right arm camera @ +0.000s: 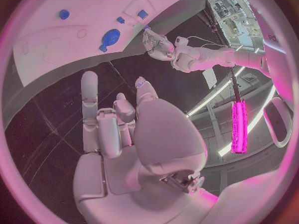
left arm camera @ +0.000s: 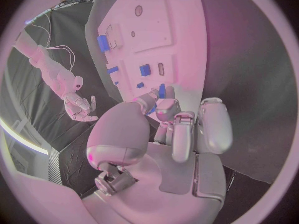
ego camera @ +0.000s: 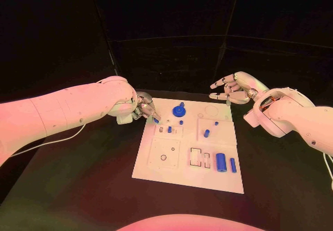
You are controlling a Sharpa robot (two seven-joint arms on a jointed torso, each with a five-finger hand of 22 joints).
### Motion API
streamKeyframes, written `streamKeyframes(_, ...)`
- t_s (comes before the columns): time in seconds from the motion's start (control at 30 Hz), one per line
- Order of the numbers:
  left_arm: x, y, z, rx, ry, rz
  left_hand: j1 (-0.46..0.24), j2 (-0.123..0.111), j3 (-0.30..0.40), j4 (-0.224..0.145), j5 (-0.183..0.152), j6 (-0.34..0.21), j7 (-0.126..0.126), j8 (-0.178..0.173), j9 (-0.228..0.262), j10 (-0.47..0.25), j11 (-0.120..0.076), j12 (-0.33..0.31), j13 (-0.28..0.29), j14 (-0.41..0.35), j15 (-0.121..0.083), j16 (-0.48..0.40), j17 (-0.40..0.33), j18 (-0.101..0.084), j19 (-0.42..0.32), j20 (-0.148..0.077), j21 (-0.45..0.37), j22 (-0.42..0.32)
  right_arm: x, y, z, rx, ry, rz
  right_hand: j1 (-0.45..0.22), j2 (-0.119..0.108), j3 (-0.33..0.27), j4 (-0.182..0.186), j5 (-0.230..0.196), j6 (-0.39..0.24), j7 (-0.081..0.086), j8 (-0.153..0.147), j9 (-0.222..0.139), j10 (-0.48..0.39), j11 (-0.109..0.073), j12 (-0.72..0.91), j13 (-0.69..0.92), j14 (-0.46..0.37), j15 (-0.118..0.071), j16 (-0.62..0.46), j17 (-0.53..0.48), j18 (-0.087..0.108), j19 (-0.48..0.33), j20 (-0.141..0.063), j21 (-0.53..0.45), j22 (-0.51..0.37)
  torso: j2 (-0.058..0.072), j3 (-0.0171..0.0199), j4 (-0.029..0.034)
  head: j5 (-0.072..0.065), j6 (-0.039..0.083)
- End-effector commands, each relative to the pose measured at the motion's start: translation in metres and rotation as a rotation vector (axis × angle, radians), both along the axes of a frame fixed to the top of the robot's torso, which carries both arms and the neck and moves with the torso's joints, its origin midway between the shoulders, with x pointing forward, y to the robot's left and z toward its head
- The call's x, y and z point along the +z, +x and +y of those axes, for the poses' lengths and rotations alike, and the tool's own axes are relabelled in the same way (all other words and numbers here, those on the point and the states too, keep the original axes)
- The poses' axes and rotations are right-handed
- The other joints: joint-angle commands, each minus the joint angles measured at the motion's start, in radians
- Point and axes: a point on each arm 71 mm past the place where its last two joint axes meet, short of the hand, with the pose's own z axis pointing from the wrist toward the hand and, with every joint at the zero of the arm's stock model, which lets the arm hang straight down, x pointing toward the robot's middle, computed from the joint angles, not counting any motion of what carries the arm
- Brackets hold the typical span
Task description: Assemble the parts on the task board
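The task board [ego camera: 188, 166] is lying in the middle of the black table [ego camera: 83, 192], and the blue parts are sitting on it. A round blue disc [ego camera: 179, 111] with a small knob is sitting at about 12 o'clock on the board. Two small blue pegs [ego camera: 169, 129] are standing just below it, and two more [ego camera: 207, 133] are standing toward 2 o'clock. A thick blue cylinder [ego camera: 221, 161] and a thinner blue rod [ego camera: 233, 165] are lying side by side at about 4 o'clock, next to two narrow rectangular slots [ego camera: 196, 156].

The left hand [ego camera: 144, 109] is reaching over the board's far left corner, at about 10 o'clock, with its fingers drawn together; in the left wrist view a small blue piece [left arm camera: 162, 91] is showing at the fingertips [left arm camera: 167, 105], but whether they are pinching it cannot be told. The right hand [ego camera: 234, 88] is hovering beyond the board's far right corner, at about 1 o'clock, fingers spread apart and holding nothing.

The table is lying under pink light against a dark backdrop. The small piece at the left fingertips is largely hidden.
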Motion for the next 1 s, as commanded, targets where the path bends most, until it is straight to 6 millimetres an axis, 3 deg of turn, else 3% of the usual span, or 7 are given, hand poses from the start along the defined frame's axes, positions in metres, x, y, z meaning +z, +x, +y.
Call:
streamKeyframes(0.03,0.003,-0.003,-0.004,0.040,-0.014,-0.118,-0.010,-0.001,0.114,-0.103,0.005,-0.004,-0.003,0.006,0.003,0.009,-0.001,-0.001,0.002,0.108,-0.003,0.006,0.263,-0.013,0.014,-0.003,-0.002,0.002,0.001,0.000,0.000,0.003,0.002,0.001,0.001,0.006,-0.004,0.000,0.005,-0.007,0.001,0.004,0.000,-0.003,-0.001,0.005,0.001,0.033,-0.002,-0.002,0.000,0.014,0.006,-0.003,-0.007,-0.001,0.000,-0.0002,0.0019,0.003,-0.001)
streamKeyframes(0.5,-0.019,-0.023,-0.007,0.042,0.031,-0.211,-0.019,-0.012,0.142,-0.110,0.005,-0.002,-0.005,0.015,0.008,0.014,-0.003,0.001,0.004,0.108,-0.005,0.006,0.263,-0.013,0.016,-0.004,0.001,0.008,0.001,0.001,0.002,0.009,0.007,0.002,0.001,0.006,-0.004,0.001,0.005,-0.006,0.001,0.004,0.000,-0.003,-0.001,0.005,0.000,0.033,-0.002,-0.002,0.000,0.014,0.006,-0.003,-0.007,-0.001,0.002,-0.0003,-0.0015,0.003,-0.005)
streamKeyframes(1.0,-0.025,-0.031,-0.019,-0.004,0.079,-0.209,-0.027,-0.019,0.160,-0.112,0.005,0.000,-0.007,0.023,0.013,0.021,-0.005,0.009,0.014,0.108,-0.006,0.006,0.263,-0.015,0.018,-0.005,0.006,0.015,0.001,0.001,0.002,0.010,0.008,0.001,0.001,0.007,-0.004,0.001,0.005,-0.006,0.001,0.005,0.000,-0.002,-0.001,0.006,0.001,0.034,-0.002,-0.001,0.003,0.014,0.006,-0.003,-0.007,-0.002,0.001,-0.0002,-0.0010,0.001,-0.012)
